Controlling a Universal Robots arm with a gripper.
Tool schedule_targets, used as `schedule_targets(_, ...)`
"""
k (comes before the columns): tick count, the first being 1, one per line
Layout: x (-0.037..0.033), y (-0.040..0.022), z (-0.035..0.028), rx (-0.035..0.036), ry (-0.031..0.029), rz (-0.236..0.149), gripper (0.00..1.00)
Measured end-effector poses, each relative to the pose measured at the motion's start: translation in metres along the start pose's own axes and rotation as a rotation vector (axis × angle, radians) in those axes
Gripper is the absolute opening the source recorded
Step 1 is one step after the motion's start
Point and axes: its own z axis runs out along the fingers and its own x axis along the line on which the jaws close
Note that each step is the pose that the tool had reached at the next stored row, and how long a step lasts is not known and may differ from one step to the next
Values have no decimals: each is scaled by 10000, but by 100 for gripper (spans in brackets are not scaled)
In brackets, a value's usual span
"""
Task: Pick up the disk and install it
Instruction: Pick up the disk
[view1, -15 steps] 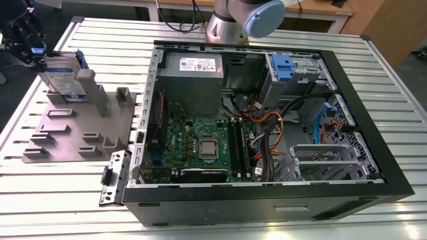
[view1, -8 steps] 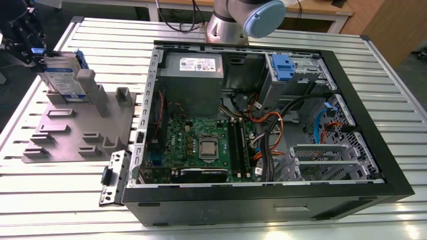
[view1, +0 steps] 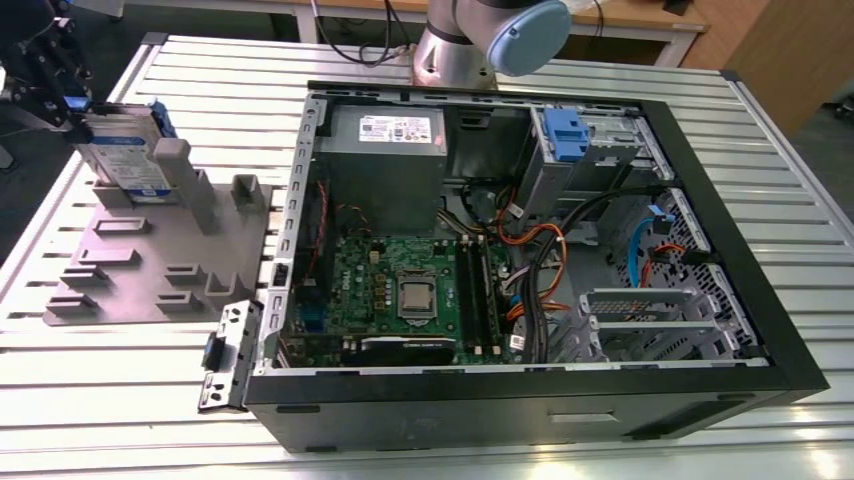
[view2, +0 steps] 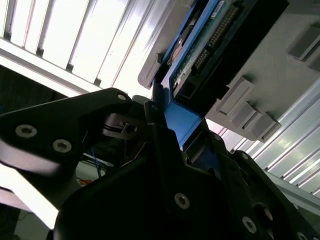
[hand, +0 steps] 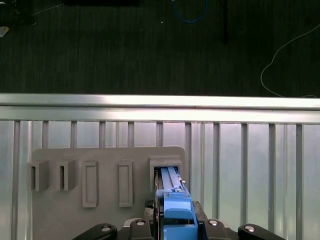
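Black claw (view2: 176, 116) is gripping the flat rectangular silver-grey disk (view1: 127, 155) with the white-and-blue label, its jaws closing tight on the blue plastic side rail at the upper edge. The disk is standing on edge directly beneath the claw, with its lower end sitting in a slot of the grey moulded plate with upright pegs (view1: 147, 270). This plate is lying on the slatted aluminium table (view1: 787, 180). An open black computer case (view1: 534, 405) is lying well apart from the claw, toward the exterior view's right.
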Motion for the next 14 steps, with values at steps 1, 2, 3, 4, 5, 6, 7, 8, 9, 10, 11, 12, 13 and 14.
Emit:
schedule_targets(1, 0, 0, 0, 0, 0, 0, 38)
schedule_targets(2, 0, 0, 0, 0, 0, 0, 38)
schedule_targets(3, 0, 0, 0, 0, 0, 0, 38)
schedule_targets(4, 0, 0, 0, 0, 0, 0, 38)
schedule_targets(5, 0, 0, 0, 0, 0, 0, 37)
schedule_targets(6, 0, 0, 0, 0, 1, 0, 37)
schedule_targets(7, 0, 0, 0, 0, 1, 0, 37)
schedule_targets(8, 0, 0, 0, 0, 1, 0, 37)
schedule_targets(9, 0, 0, 0, 0, 1, 0, 37)
schedule_targets(10, 0, 0, -1, 2, 1, 0, 37)
schedule_targets(11, 0, 0, -6, 0, 1, 0, 37)
schedule_targets(12, -1, 0, -10, 1, 1, 0, 37)
schedule_targets(13, 0, 0, -12, 3, 0, 0, 37)
schedule_targets(14, -1, 0, -12, 4, 0, 0, 37)
